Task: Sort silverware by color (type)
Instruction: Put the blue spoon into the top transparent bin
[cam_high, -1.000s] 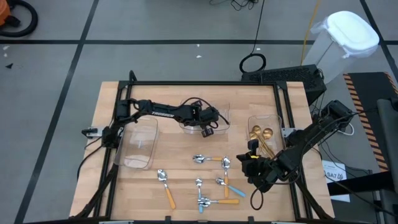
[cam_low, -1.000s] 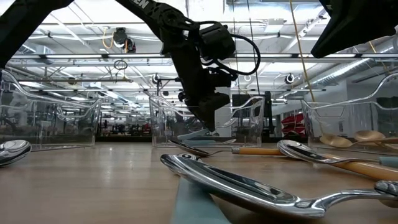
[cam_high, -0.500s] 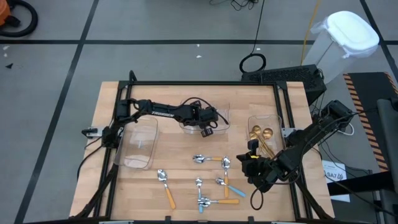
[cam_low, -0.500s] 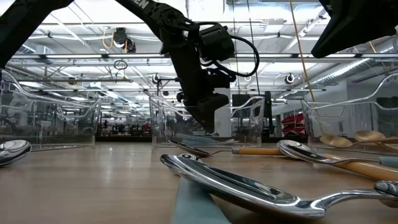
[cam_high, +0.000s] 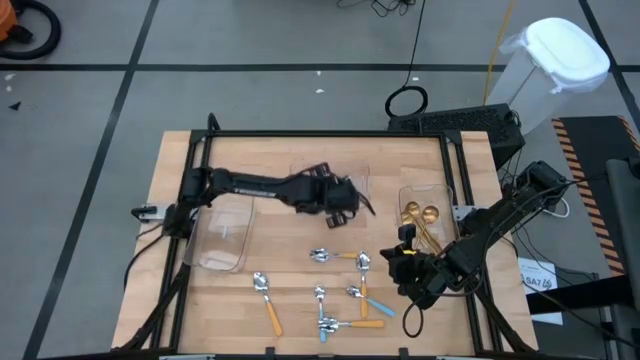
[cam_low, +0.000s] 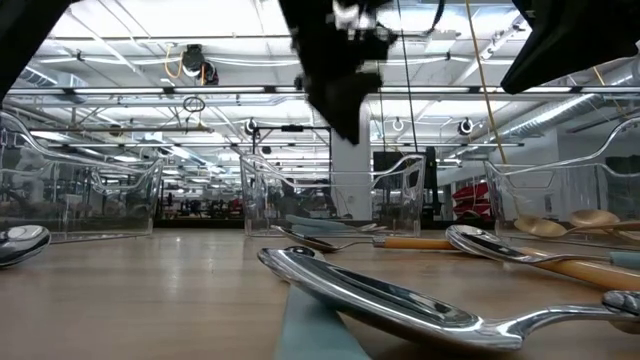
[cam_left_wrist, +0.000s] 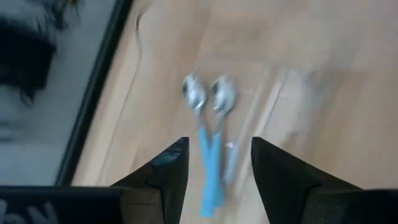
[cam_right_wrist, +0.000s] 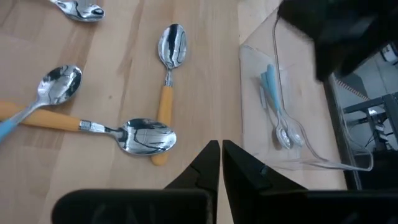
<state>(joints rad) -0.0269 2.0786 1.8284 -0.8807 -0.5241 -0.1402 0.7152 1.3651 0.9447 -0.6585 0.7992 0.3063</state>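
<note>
Two blue-handled spoons (cam_left_wrist: 205, 143) lie side by side on the floor of the middle clear tray (cam_high: 357, 175) at the table's far centre; they also show in the right wrist view (cam_right_wrist: 277, 118). My left gripper (cam_left_wrist: 217, 146) hangs open above them, well clear of the tray (cam_low: 345, 120). Orange- and blue-handled spoons (cam_high: 340, 295) lie scattered flat on the wood near the front edge. Gold spoons (cam_high: 420, 215) rest in the right tray (cam_high: 442, 190). My right gripper (cam_high: 402, 262) waits shut beside that tray, above the scattered spoons (cam_right_wrist: 221, 148).
A clear tray (cam_high: 225, 230) stands at the table's left. A black frame (cam_high: 320, 133) runs round the tabletop. In the low view, large spoons (cam_low: 400, 300) lie close to the front edge. Bare wood lies between the left tray and the loose spoons.
My left gripper was low in the middle tray with a spoon at its fingertips. It has opened and let go; the spoon now lies in the tray. The gripper has then risen well above the tray's rim.
</note>
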